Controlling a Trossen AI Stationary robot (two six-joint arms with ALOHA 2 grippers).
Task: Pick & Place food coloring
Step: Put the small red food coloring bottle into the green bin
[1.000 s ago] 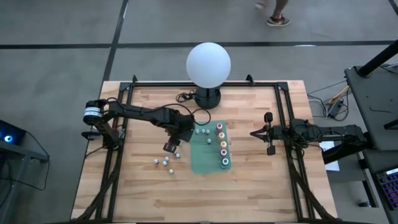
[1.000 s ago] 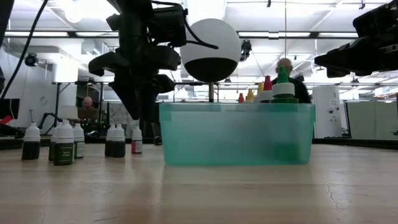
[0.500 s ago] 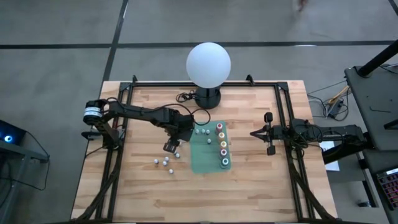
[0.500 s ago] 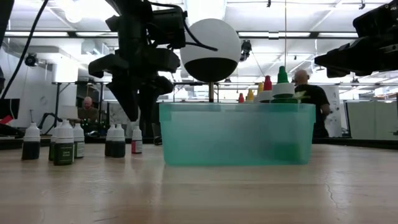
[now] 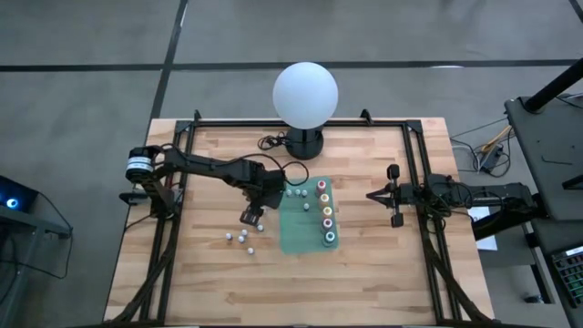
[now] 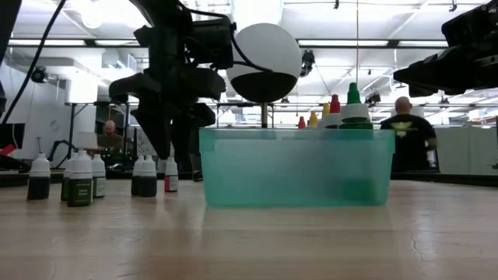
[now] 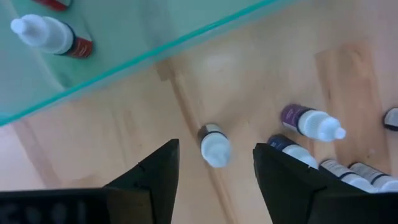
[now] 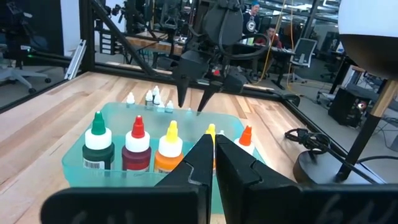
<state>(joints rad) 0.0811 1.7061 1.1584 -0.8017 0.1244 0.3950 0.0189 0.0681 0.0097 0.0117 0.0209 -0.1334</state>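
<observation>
Now my left gripper (image 7: 214,171) is partly open and empty above a small white-capped bottle (image 7: 214,145) at frame centre, ready to grasp it.

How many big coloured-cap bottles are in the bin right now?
5, in one row along the teal bin's side nearest the right gripper: orange, yellow, yellow, red, green.

Counted five tall colour-capped plastic bottles (image 5: 326,211), at least eight small white-capped bottles (image 5: 247,233) — one translucent teal plastic tray (image 5: 291,239), one white globe lamp (image 5: 305,94).
</observation>
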